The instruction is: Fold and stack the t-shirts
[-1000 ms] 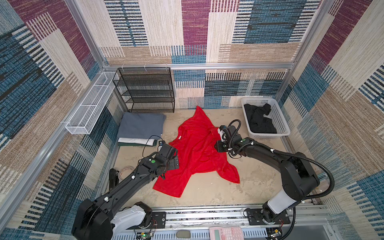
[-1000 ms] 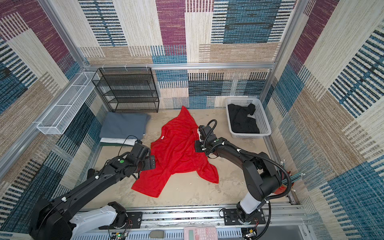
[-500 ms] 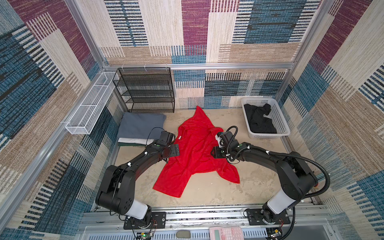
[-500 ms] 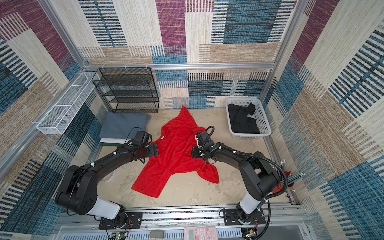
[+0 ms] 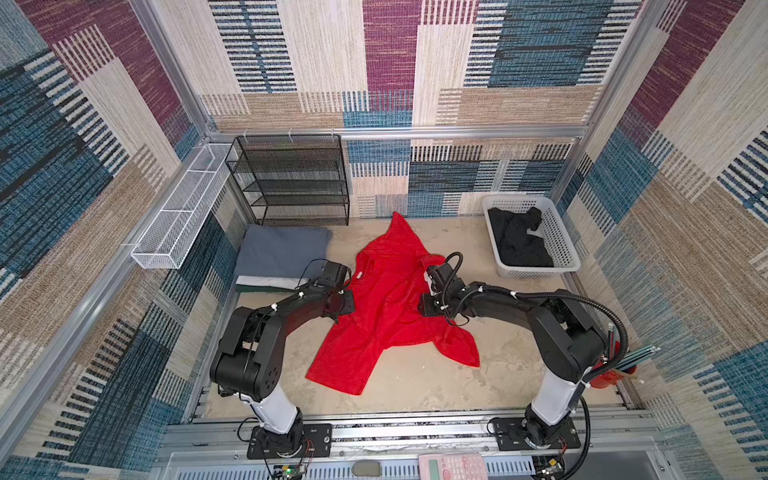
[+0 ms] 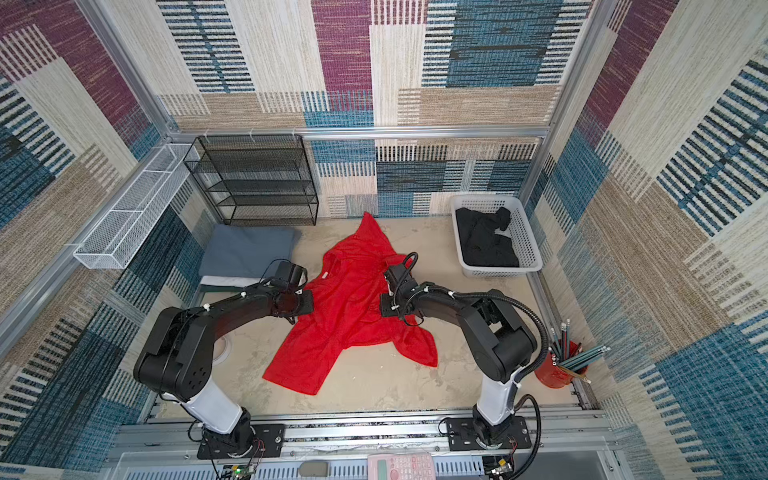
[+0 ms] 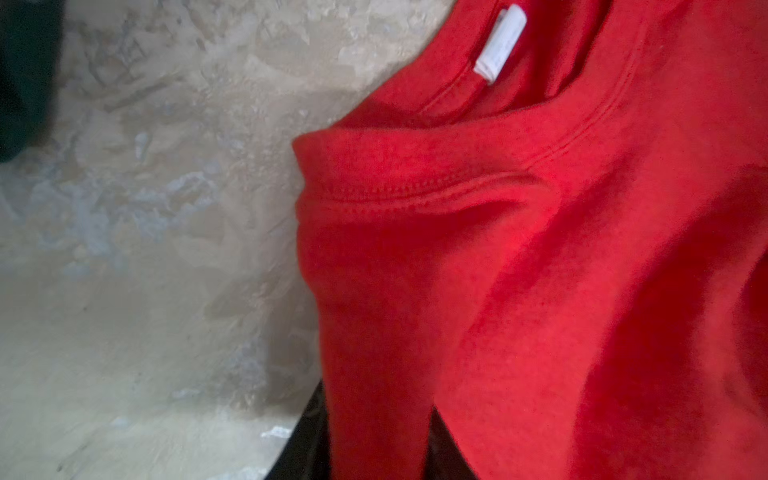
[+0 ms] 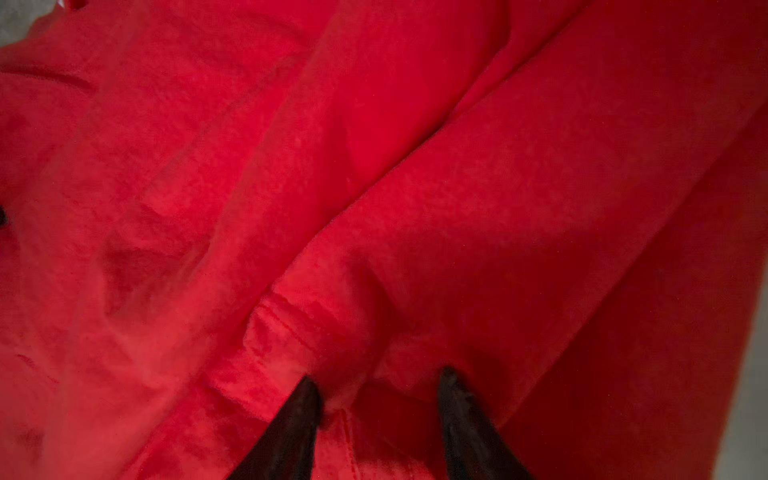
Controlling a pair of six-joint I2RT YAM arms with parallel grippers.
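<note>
Bright red cloth t-shirt (image 5: 386,316) crumpled on sandy table (image 5: 415,390)
The right gripper (image 8: 379,380) is open astride a fold; cloth hides the left gripper (image 5: 348,302), state unclear; a one-sided pinch would drag it crooked

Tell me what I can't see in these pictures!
- Left jaws: left wrist view, the red t-shirt drapes over them, so the grip is unclear.
- Shirts under the grey t-shirt: both top views, only thin edges show.
- Black clothes in the basket: both top views, crumpled, too small to count.
</note>
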